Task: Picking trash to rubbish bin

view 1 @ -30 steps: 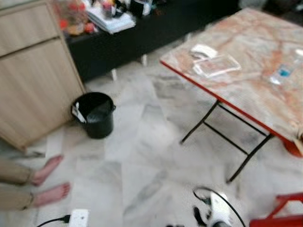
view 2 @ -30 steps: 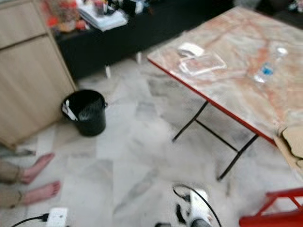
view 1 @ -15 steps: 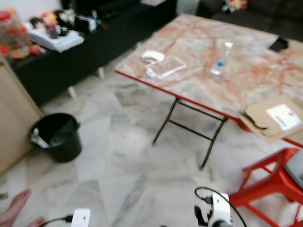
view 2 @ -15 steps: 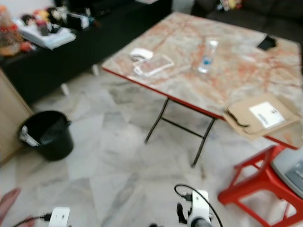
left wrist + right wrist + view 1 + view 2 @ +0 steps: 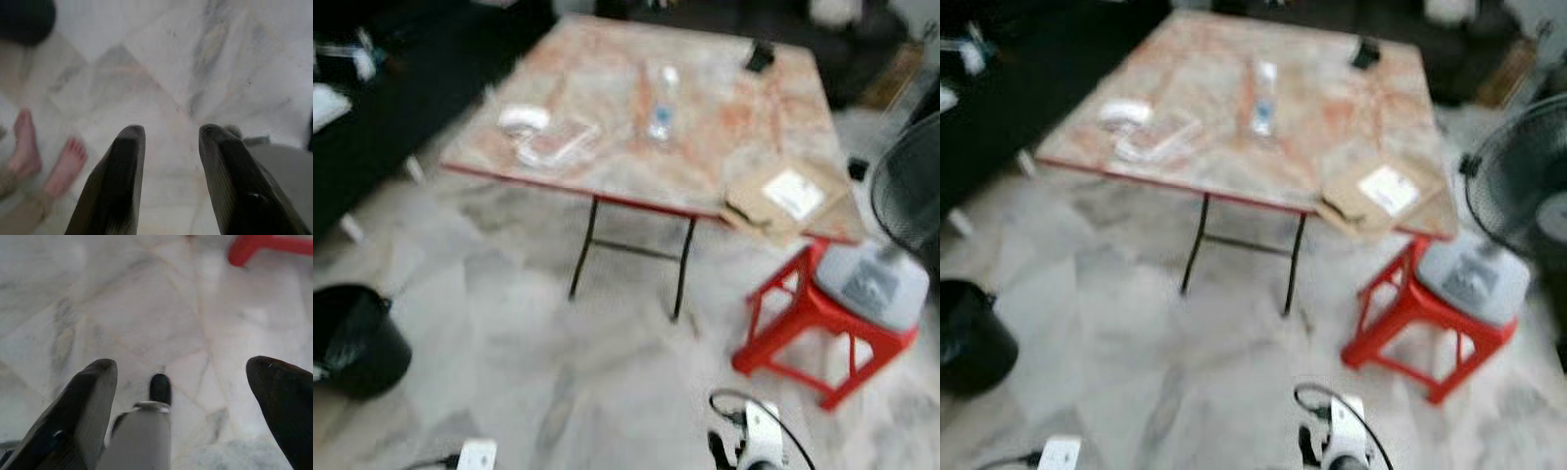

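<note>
The head views were blurred. A folding tabletop point(image 5: 724, 108) with a marbled orange-pink surface and a red edge stood on thin black legs over a pale marble floor point(image 5: 558, 333). On it were a clear plastic bottle point(image 5: 661, 98) standing upright near the middle, a white crumpled piece point(image 5: 522, 118) and a clear plastic wrapper point(image 5: 558, 145) just beside each other toward the robot's left edge, a small dark object point(image 5: 762, 56) at the far side, and a flat cardboard parcel point(image 5: 790, 199) with a white label hanging over the near right corner. A red stool point(image 5: 813, 323) stood just beside that corner, carrying the grey base of a black fan point(image 5: 1518, 176) that rose at the right, cut off by the frame. The black rubbish bin point(image 5: 352, 338) sat on the floor far to the left, well apart from the tabletop and partly cropped. A white part of the robot's left arm showed at the bottom edge.

The left claw point(image 5: 171, 142) hung over bare floor, its fingers spread a little and holding nothing; a person's bare feet point(image 5: 46, 161) showed beside it. The right claw point(image 5: 181, 382) was spread wide, empty, above the floor, with a red stool leg point(image 5: 264, 247) at the edge. What the white crumpled piece was stayed too soft to tell.
</note>
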{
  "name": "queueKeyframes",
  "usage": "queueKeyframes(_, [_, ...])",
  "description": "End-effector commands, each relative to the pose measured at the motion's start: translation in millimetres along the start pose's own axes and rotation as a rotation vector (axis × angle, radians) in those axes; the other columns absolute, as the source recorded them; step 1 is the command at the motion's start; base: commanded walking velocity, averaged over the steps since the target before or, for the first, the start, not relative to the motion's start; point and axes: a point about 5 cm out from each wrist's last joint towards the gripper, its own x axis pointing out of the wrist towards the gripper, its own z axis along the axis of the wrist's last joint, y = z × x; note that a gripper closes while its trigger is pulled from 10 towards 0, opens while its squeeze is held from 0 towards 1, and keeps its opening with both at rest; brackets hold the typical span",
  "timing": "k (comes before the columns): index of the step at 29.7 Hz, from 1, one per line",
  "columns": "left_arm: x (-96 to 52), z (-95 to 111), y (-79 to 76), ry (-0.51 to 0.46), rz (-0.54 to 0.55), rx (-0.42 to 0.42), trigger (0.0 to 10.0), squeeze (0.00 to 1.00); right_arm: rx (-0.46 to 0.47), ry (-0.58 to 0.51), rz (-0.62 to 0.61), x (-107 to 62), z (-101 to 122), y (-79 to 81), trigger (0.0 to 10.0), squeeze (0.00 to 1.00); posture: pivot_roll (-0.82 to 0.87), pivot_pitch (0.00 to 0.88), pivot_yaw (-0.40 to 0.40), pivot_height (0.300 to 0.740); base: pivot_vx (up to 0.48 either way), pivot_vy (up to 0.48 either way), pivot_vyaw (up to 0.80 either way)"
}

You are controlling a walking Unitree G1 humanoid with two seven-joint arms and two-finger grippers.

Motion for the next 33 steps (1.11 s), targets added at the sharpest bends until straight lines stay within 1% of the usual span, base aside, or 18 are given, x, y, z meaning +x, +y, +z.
queueKeyframes(1, [-4.3, -15.3, -1.6, 0.051, -0.004, 0.013, 10.0, 0.0, 0.012, 0.017, -0.005, -0.9, -5.1, 0.1, 10.0, 0.0, 0.07, 0.176, -0.019, 0.74, 0.0, 0.0, -0.79])
queueKeyframes(14, [-4.2, -14.8, -1.2, 0.048, 0.003, 0.009, 10.0, 0.0, 0.012, 0.014, -0.002, -0.5, -4.0, 1.4, 10.0, 0.0, 0.08, 0.184, -0.016, 0.74, 0.0, 0.0, -0.79])
queueKeyframes(17, [-2.6, -8.3, -1.1, 0.018, 0.0, 0.029, 10.0, 0.0, 0.019, -0.004, 0.009, 0.4, -0.4, 4.2, 10.0, 0.0, 0.08, 0.186, -0.011, 0.74, 0.0, 0.0, -0.26])
queueKeyframes(18, [-0.7, 0.0, -2.1, -0.017, -0.003, 0.045, 10.0, 0.0, 0.02, -0.019, 0.016, 1.4, 3.8, 6.4, 10.0, 0.0, 0.08, 0.186, -0.008, 0.74, 0.0, 0.0, 0.0])
queueKeyframes(19, [-0.7, 0.0, -2.1, -0.017, -0.003, 0.045, 10.0, 0.0, 0.02, -0.019, 0.016, 1.4, 3.8, 6.4, 10.0, 0.0, 0.08, 0.186, -0.008, 0.74, 0.0, 0.0, 0.0])
queueKeyframes(21, [2.3, 15.9, -4.7, -0.084, -0.008, 0.06, 10.0, 0.0, 0.005, -0.052, 0.035, 3.3, 12.9, 10.8, 10.0, 0.0, 0.09, 0.186, -0.004, 0.74, 0.0, 0.0, 0.0])
queueKeyframes(25, [5.0, 39.2, -8.4, -0.184, -0.013, 0.085, 10.0, 0.0, -0.02, -0.126, 0.072, 6.6, 33.5, 19.0, 10.0, 0.0, 0.08, 0.187, 0.001, 0.74, 0.0, 0.0, 0.0])
queueKeyframes(26, [5.9, 51.8, -8.9, -0.237, -0.004, 0.077, 10.0, 0.0, -0.033, -0.176, 0.099, 7.8, 46.8, 24.2, 10.0, 0.0, 0.08, 0.186, 0.002, 0.74, 0.0, 0.0, 0.0])
queueKeyframes(28, [6.1, 54.8, -9.0, -0.249, -0.002, 0.073, 10.0, 0.0, -0.036, -0.188, 0.105, 8.1, 50.0, 25.5, 10.0, 0.0, 0.08, 0.186, 0.002, 0.74, 0.0, 0.0, 0.0])
queueKeyframes(30, [6.1, 82.9, -12.1, -0.364, 0.005, 0.057, 10.0, 0.0, -0.082, -0.274, 0.174, 8.8, 73.7, 39.1, 10.0, 0.0, 0.08, 0.182, 0.002, 0.74, 0.0, 0.0, 0.0])
queueKeyframes(31, [3.1, 110.0, -17.2, -0.481, 0.001, 0.053, 10.0, 0.0, -0.114, -0.372, 0.229, 7.2, 98.1, 51.7, 10.0, 0.0, 0.08, 0.179, 0.001, 0.74, 0.0, 0.0, 0.0])
queueKeyframes(32, [3.1, 110.0, -17.2, -0.481, 0.001, 0.053, 10.0, 0.0, -0.114, -0.372, 0.229, 7.2, 98.1, 51.7, 10.0, 0.0, 0.08, 0.179, 0.001, 0.74, 0.0, 0.0, 0.0])
queueKeyframes(33, [-0.3, 126.8, -20.1, -0.555, 0.0, 0.031, 10.0, 0.0, -0.108, -0.456, 0.258, 4.4, 117.7, 59.8, 10.0, 0.0, 0.08, 0.179, 0.0, 0.74, 0.0, 0.0, 0.0])
